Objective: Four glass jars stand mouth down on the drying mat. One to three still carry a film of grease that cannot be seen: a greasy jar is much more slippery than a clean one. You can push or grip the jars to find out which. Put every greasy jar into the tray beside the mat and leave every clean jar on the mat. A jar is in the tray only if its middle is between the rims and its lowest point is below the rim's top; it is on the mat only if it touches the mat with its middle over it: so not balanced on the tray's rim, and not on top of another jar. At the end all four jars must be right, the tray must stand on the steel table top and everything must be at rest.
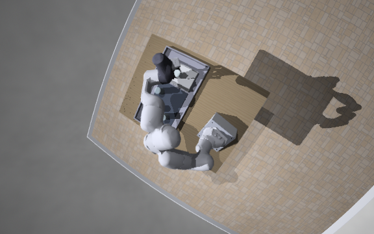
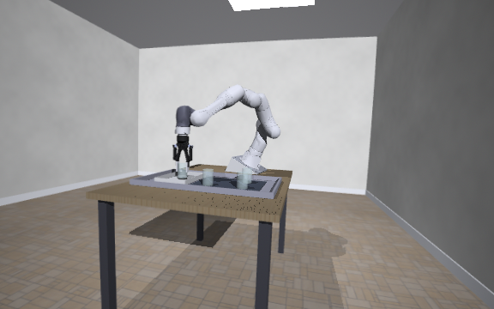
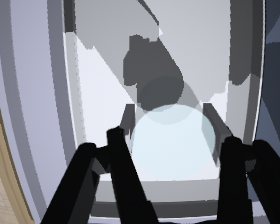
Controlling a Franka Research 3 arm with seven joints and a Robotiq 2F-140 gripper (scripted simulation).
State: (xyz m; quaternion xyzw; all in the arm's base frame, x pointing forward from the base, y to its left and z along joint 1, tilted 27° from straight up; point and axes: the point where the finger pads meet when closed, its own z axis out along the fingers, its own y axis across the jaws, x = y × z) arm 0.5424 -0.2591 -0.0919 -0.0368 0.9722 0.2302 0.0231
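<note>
My gripper (image 2: 183,164) (image 3: 169,117) is shut on a pale, see-through jar (image 1: 176,73) (image 2: 182,171) (image 3: 173,150). The jar is upright inside the outline of the white tray (image 1: 183,84) (image 2: 165,179) (image 3: 156,191), low over its floor and near one end wall in the wrist view. Whether its lower rim touches the floor I cannot tell. On the dark mat (image 1: 178,97) (image 2: 225,184) (image 3: 278,65) stand a jar (image 1: 157,90) (image 2: 207,177) nearest the tray and, farther off, a jar (image 2: 242,181) with another jar (image 2: 247,171) partly behind it. The arm hides part of the mat in the top view.
The grey steel top (image 1: 203,69) (image 2: 144,182) (image 3: 21,75) with its raised edge surrounds tray and mat. It sits on the wooden table (image 1: 232,88) (image 2: 118,193). The tray and mat lie side by side. The arm (image 1: 152,114) (image 2: 225,100) reaches over the mat from its base.
</note>
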